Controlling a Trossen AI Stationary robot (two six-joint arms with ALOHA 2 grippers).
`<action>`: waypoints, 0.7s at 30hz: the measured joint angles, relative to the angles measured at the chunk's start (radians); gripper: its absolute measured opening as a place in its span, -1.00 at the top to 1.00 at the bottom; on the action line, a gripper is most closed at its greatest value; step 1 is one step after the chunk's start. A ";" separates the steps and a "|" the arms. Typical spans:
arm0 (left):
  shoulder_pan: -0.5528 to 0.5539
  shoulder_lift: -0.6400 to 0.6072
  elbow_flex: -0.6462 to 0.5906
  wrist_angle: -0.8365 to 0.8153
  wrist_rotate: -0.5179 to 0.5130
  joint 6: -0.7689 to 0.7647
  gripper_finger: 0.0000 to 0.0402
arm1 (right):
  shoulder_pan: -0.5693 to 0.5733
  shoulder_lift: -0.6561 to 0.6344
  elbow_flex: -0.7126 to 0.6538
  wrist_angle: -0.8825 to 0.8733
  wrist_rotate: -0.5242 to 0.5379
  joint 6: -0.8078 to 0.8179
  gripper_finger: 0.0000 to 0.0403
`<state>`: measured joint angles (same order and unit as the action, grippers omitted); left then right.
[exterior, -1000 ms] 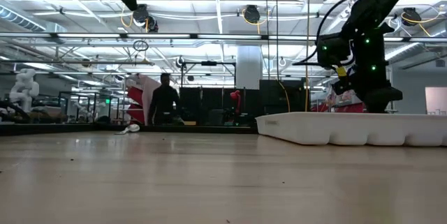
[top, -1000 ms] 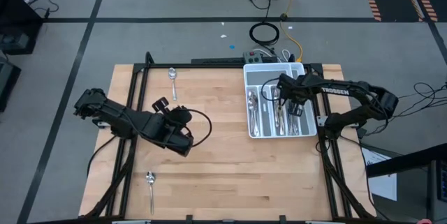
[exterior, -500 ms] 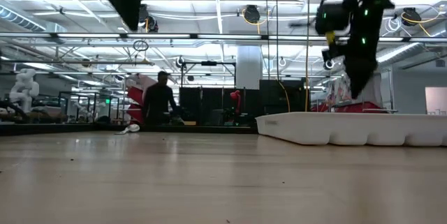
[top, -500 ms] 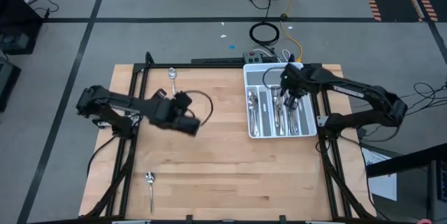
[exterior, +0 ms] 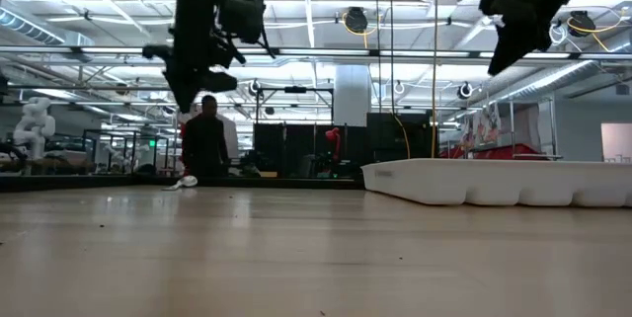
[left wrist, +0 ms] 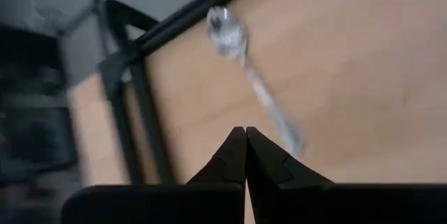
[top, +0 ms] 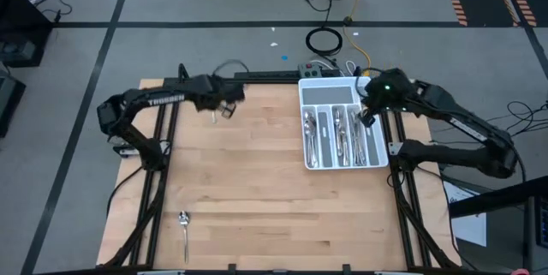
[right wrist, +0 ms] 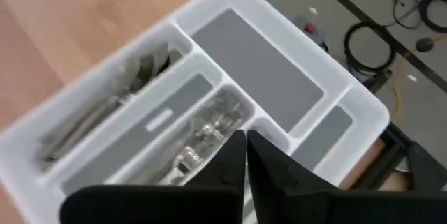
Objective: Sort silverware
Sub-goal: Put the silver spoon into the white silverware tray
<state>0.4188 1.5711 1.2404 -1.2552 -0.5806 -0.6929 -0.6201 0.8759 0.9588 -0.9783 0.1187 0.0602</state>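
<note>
One spoon point(left wrist: 246, 70) lies flat on the wood by the table's far left corner, also seen as a glint in the low view point(exterior: 181, 184). My left gripper point(left wrist: 245, 135) hovers shut well above it, over its handle end, and touches nothing; the high view shows it there point(top: 223, 109). A second spoon point(top: 184, 226) lies near the table's near left corner. Several pieces of silverware point(right wrist: 202, 130) lie in the white tray's point(top: 370, 160) long compartments. My right gripper point(right wrist: 245, 139) is shut and empty, raised above the tray's right side point(top: 368, 114) and high in the low view point(exterior: 506, 52).
A black frame rail point(left wrist: 143, 116) runs along the table's left edge close to the far spoon. Cables and a power strip point(top: 324, 68) lie beyond the far edge behind the tray. A person point(exterior: 205, 144) stands far back in the room. The table's middle point(top: 257, 181) is bare wood.
My left gripper has swung from the table's middle left toward the far edge and turned, ending over the far spoon. My right gripper has risen out of the tray's compartments and drawn toward the tray's far right side. The spoons on the table have stayed put.
</note>
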 joint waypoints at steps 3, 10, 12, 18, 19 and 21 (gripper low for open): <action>0.119 0.000 0.000 0.158 0.071 0.047 0.99 | 0.000 -0.051 0.000 0.006 -0.023 0.027 0.91; 0.384 0.000 0.000 0.389 0.285 0.094 0.92 | 0.000 -0.135 0.000 0.006 -0.073 0.033 0.66; 0.445 0.000 0.000 0.415 0.356 0.143 0.83 | 0.000 -0.153 0.000 0.005 -0.073 0.036 0.59; 0.576 0.000 -0.007 0.496 0.429 0.283 0.47 | 0.000 -0.172 0.000 0.033 -0.070 0.063 0.41; 0.590 0.003 -0.013 0.519 0.441 0.284 0.41 | 0.000 -0.170 0.000 0.041 -0.069 0.076 0.38; 0.615 0.019 -0.022 0.547 0.473 0.281 0.29 | 0.000 -0.166 0.000 0.053 -0.069 0.104 0.35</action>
<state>1.0338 1.5904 1.2187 -0.7085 -0.1077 -0.4115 -0.6201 0.7100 0.9588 -0.9255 0.0502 0.1639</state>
